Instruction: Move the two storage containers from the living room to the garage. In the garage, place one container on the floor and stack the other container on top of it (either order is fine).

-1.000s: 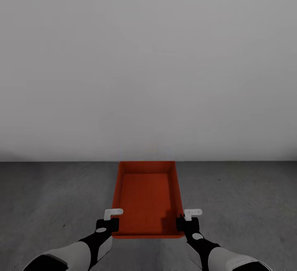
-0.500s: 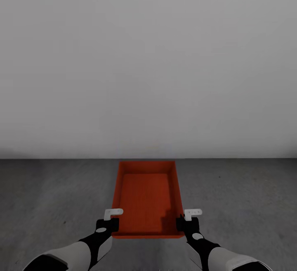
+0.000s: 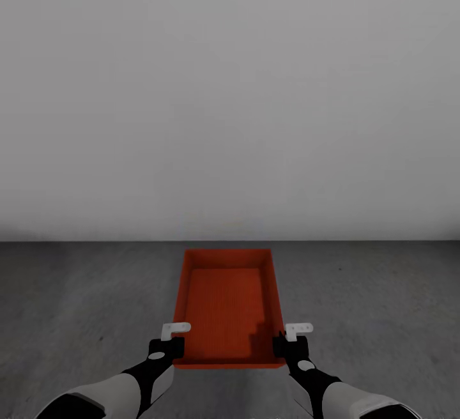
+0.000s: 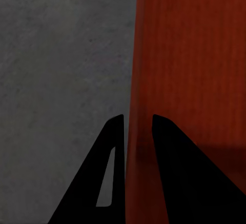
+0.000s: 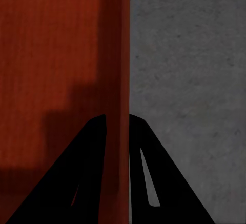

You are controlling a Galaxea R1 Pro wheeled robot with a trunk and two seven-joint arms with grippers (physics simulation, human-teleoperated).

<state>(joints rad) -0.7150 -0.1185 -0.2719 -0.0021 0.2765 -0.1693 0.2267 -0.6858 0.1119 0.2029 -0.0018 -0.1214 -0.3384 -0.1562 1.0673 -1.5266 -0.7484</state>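
We hold one orange-red storage container [image 3: 227,307] between both arms, above the grey concrete floor [image 3: 76,304], its far end toward the pale grey wall [image 3: 230,87]. Our left hand [image 3: 174,342] pinches the container's left side wall near the near corner, one finger [image 4: 110,172] outside, the other inside. Our right hand [image 3: 285,342] pinches the right side wall likewise, with a finger [image 5: 154,172] on the outer face. The container is open-topped and empty.

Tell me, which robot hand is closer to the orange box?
Neither: left gripper pinches the storage container's left wall, and right gripper pinches its right wall.
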